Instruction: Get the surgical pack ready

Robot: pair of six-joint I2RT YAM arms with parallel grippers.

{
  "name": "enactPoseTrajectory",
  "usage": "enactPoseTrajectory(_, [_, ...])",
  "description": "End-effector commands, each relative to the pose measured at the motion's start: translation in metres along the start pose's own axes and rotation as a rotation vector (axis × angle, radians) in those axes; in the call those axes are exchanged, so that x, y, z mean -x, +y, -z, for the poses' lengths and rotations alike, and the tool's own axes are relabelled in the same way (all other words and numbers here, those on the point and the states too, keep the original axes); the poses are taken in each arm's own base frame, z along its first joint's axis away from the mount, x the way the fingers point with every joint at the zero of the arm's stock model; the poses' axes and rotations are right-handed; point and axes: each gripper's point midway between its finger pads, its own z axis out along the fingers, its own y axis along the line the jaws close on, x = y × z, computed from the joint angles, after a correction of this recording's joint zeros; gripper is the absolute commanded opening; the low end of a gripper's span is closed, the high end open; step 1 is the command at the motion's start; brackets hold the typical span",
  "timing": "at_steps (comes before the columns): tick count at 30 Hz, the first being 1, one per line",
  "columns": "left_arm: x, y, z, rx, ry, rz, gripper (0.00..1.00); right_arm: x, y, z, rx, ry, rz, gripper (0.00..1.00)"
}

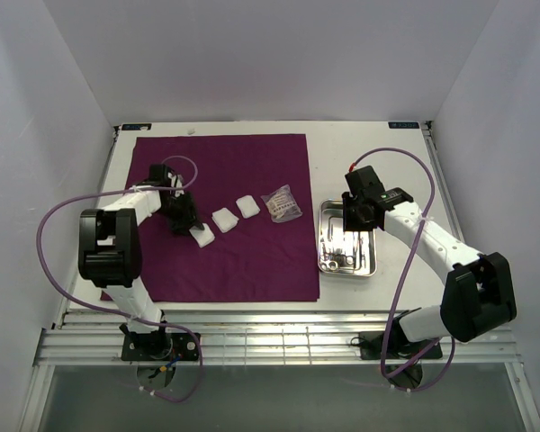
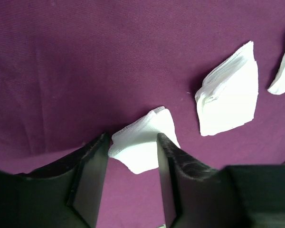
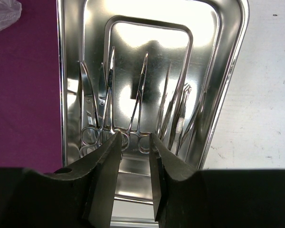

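**Risks.** Left gripper (image 2: 132, 142) stands part open astride the nearest gauze pad (image 2: 142, 142), which lies flat with no pinch evident. If the fingers bite low, they could catch the purple cloth (image 2: 85, 57) with the pad and ruck it. A shallow bite might peel off only the top plies.

Right gripper (image 3: 135, 142) hangs over the steel tray (image 3: 228, 85), jaws narrowly apart and holding nothing. The instruments (image 3: 137, 95) lie crowded (ring handles touching), so lifting one may drag its neighbour.

**Condition.** The cloth is spread flat and square at left-centre of the table. Three white pads run diagonally across it, with a clear packet (image 1: 282, 204) beyond them. The tray sits just off the cloth's right edge.
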Motion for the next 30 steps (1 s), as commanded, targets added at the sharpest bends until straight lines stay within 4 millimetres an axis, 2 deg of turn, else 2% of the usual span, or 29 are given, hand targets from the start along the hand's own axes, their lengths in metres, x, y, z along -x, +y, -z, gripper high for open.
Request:
enactPoseTrajectory(1, [0.001, -0.006, -0.008, -0.030, 0.010, 0.009, 0.53, 0.010, 0.001, 0.007, 0.002, -0.033, 0.005, 0.36])
enactPoseTrajectory(5, [-0.001, -0.011, -0.004, -0.058, 0.015, 0.006, 0.39, 0.009, -0.001, 0.007, -0.009, -0.030, 0.008, 0.36])
enactPoseTrajectory(6, [-0.001, -0.011, -0.001, -0.059, 0.012, 0.005, 0.27, 0.009, -0.001, 0.007, -0.009, -0.030, 0.008, 0.36])
enactPoseTrajectory(8, [0.001, -0.014, 0.006, -0.059, -0.002, -0.005, 0.11, 0.007, 0.000, 0.006, -0.006, -0.024, 0.007, 0.36])
enactPoseTrajectory(10, [0.006, -0.015, 0.013, -0.057, -0.016, -0.032, 0.00, 0.007, 0.001, 0.005, -0.001, -0.021, 0.006, 0.36])
enactPoseTrajectory(18, [0.014, -0.034, 0.047, -0.124, -0.084, -0.157, 0.00, 0.008, 0.003, 0.002, 0.005, -0.015, 0.011, 0.36])
enactPoseTrajectory(22, [0.022, -0.064, 0.074, -0.251, -0.148, -0.225, 0.00, 0.006, 0.003, 0.001, 0.005, -0.011, 0.015, 0.36])
enactPoseTrajectory(24, [0.023, -0.079, 0.079, -0.317, -0.148, -0.217, 0.00, 0.006, 0.003, 0.001, 0.005, -0.011, 0.011, 0.36])
enactPoseTrajectory(28, [0.036, -0.096, 0.069, -0.348, -0.150, -0.173, 0.00, 0.006, 0.005, 0.000, 0.018, -0.011, 0.003, 0.36])
enactPoseTrajectory(30, [0.038, -0.101, 0.056, -0.356, -0.112, -0.128, 0.00, 0.007, 0.006, 0.002, 0.022, -0.018, 0.002, 0.36])
